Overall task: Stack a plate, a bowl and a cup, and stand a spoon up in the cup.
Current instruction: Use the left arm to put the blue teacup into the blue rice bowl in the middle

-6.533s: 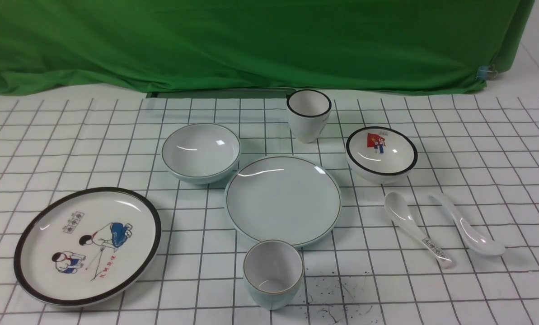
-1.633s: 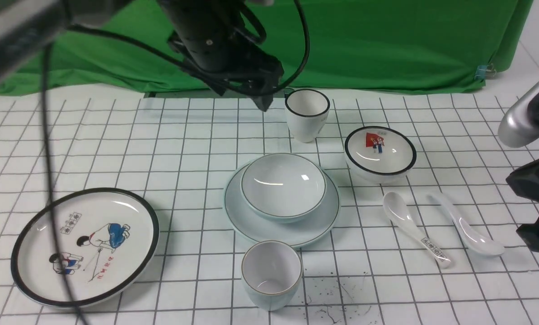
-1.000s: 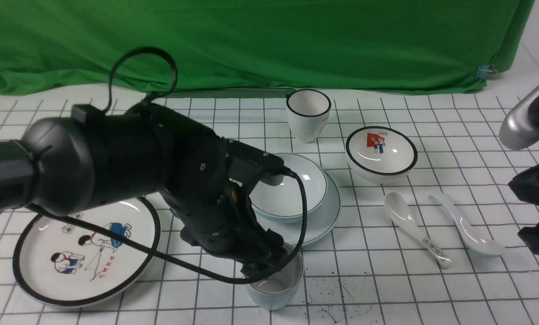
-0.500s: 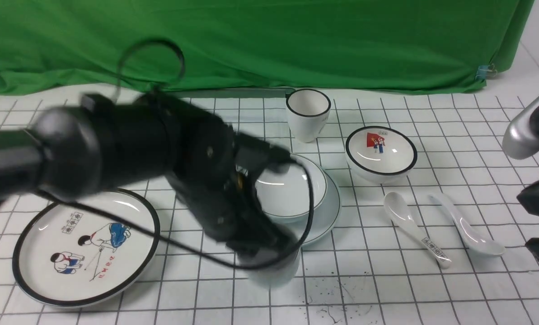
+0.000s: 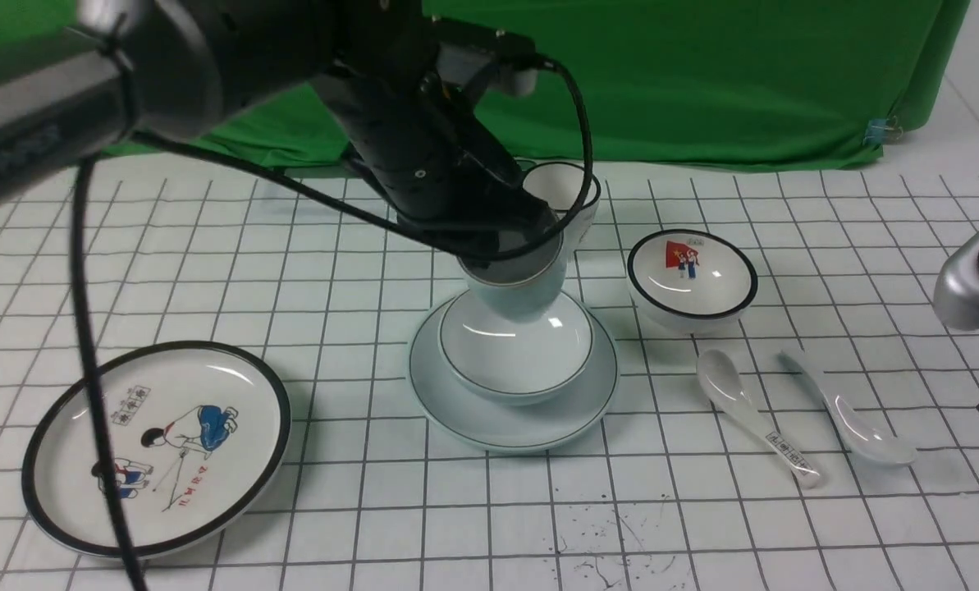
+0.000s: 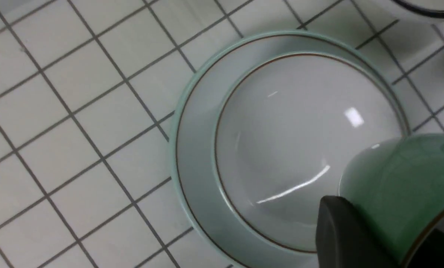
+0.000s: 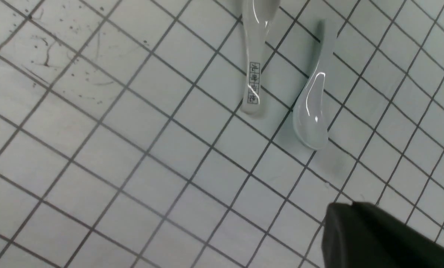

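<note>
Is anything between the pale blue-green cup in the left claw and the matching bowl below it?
Nothing visible. The short pale blue-green cup, gripped by the left claw, hangs over the plain pale blue-green bowl, whose hollow is bare.

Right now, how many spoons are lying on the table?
2. The plain white spoon lies farthest right. The spoon with printed characters lies just left of it, near the flag bowl. The left arm hides no other.

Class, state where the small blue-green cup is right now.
Front view, centre: the cup is held by the left gripper over the bowl on the plate.
</note>
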You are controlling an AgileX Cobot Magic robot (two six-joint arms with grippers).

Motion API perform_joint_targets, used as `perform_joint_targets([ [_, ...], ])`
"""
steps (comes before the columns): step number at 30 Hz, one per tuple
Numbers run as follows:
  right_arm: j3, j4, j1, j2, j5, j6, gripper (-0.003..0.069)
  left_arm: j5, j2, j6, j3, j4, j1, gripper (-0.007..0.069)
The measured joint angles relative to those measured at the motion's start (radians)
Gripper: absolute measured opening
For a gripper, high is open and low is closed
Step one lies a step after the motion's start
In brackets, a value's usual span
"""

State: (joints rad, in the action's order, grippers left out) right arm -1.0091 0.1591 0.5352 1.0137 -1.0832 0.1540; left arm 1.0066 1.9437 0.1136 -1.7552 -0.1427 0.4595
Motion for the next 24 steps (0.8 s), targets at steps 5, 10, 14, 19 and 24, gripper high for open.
perform_joint_targets([
  [5,0.0,0.0,0.0,0.0,-0.001,0.0,0.005,-0.025,0.097,0.001,-0.008,-0.004,-0.007,-0.0001],
  [10,0.0,0.0,0.0,0.0,-0.012,0.0,0.005,-0.082,0.148,0.001,-0.014,-0.008,-0.007,0.0012],
  [14,0.0,0.0,0.0,0.0,-0.016,0.0,0.005,-0.087,0.16,0.001,-0.016,-0.008,-0.007,0.0057],
  [19,0.0,0.0,-0.04,0.0,-0.016,-0.015,0.005,-0.093,0.17,0.001,-0.025,-0.007,-0.009,0.0235],
  [24,0.0,0.0,-0.167,0.032,0.019,-0.024,0.0051,-0.004,0.146,0.001,-0.112,0.015,-0.009,0.0385],
])
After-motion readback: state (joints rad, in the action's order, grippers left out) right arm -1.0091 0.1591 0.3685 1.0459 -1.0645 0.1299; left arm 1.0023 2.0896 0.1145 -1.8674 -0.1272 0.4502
